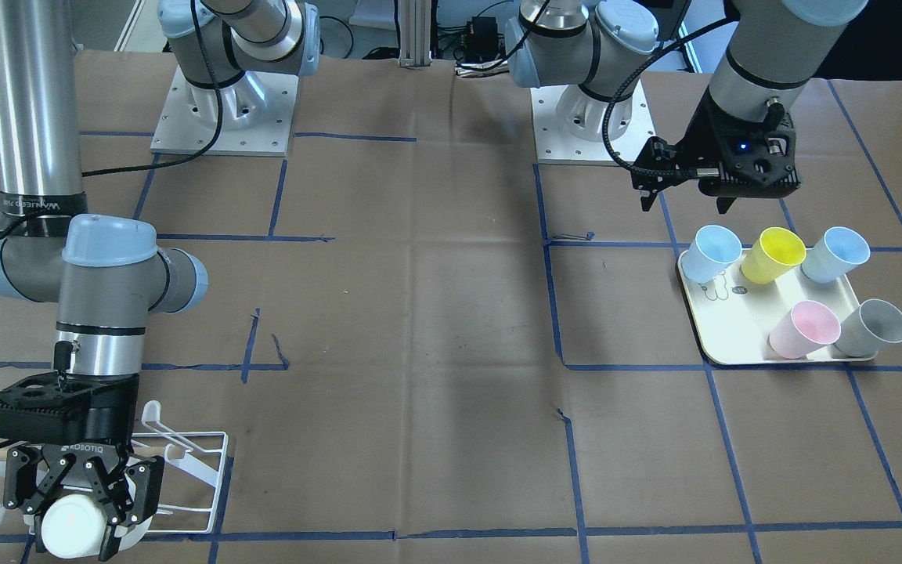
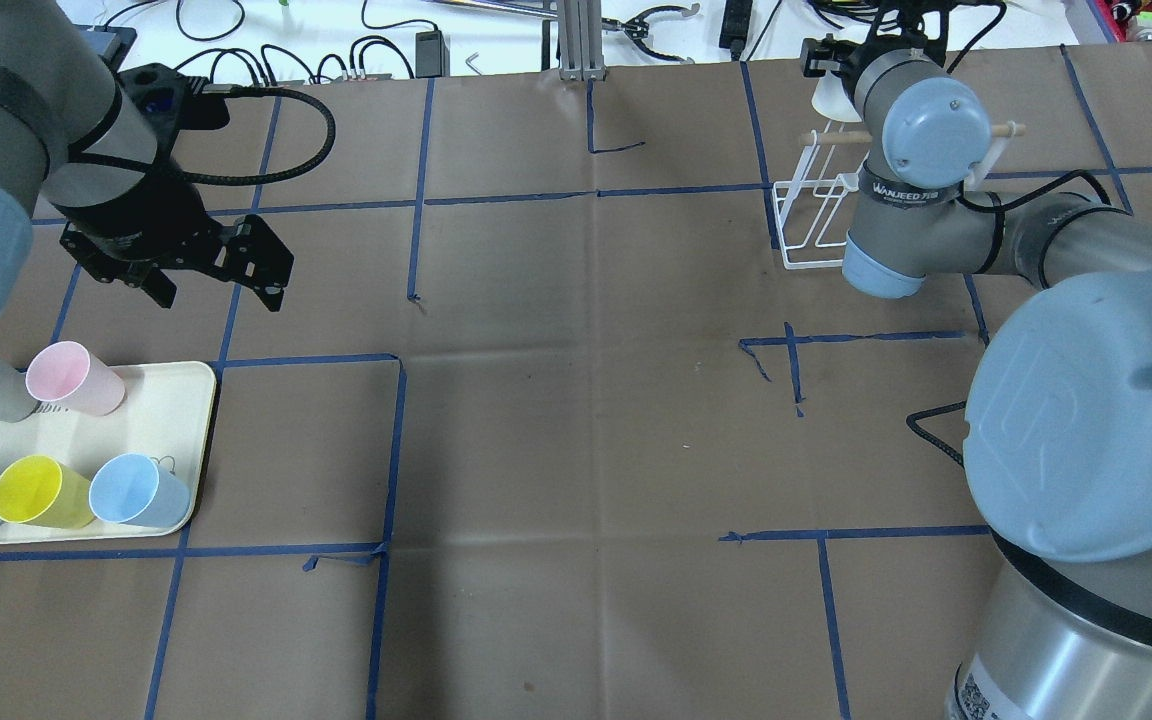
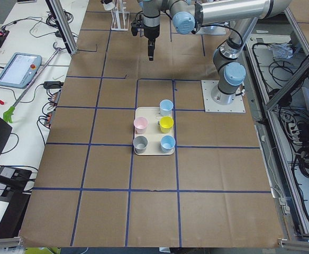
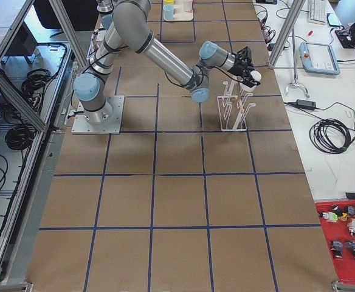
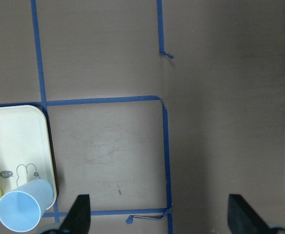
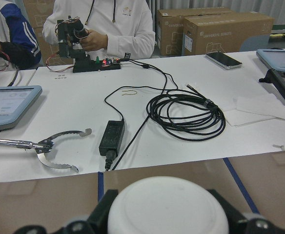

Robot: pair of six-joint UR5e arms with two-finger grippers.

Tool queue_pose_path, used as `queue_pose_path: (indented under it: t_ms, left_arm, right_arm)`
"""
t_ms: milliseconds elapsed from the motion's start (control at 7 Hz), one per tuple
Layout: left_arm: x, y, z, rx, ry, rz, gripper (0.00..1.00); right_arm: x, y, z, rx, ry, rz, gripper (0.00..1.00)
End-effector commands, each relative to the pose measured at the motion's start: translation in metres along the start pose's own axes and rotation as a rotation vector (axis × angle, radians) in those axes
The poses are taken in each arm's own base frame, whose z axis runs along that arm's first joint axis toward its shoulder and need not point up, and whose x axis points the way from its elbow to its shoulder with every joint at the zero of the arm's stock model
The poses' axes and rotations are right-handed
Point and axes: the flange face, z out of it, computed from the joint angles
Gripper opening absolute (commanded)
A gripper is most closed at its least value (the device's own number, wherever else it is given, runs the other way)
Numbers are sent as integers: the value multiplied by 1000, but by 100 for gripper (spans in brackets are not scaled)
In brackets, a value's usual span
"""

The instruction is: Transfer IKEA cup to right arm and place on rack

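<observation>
Exterior front-facing view: across the paper-covered table (image 1: 435, 313), the right arm (image 1: 99, 313) is reaching over the white wire rack (image 1: 212, 478). Its hand (image 1: 75, 521) is clamping a white cup (image 6: 168, 204) by the sides, right beside the prongs. The left hand (image 2: 219, 290) is hanging wide open near the tray (image 2: 166, 400) of coloured cups. The cup is looking light, stiff and smooth-walled, so probably slippery. A firm grip across the body should be keeping its mouth free for a prong.

A robotics lab: teach pendant (image 3: 18, 69), coiled cables (image 6: 204, 102) and cardboard boxes (image 6: 225, 29) beside a tape-gridded table (image 2: 576, 400)
</observation>
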Motion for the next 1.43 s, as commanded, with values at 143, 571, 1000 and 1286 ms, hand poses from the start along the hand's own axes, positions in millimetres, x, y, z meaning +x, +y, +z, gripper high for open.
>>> queue_pose_path:
  t_ms: [143, 571, 1000, 1286]
  left_arm:
    - [-101, 42, 40, -53, 36, -39, 99]
    - [-129, 55, 64, -75, 60, -66, 99]
    - [-113, 67, 138, -27, 28, -75, 99]
    - [-104, 76, 175, -21, 26, -77, 99]
  right_arm:
    - [-10, 1, -2, -3, -10, 3, 100]
    - [-17, -2, -5, 3, -19, -2, 100]
    - [-17, -6, -6, 12, -19, -1, 100]
    - [-21, -76, -55, 79, -38, 9, 100]
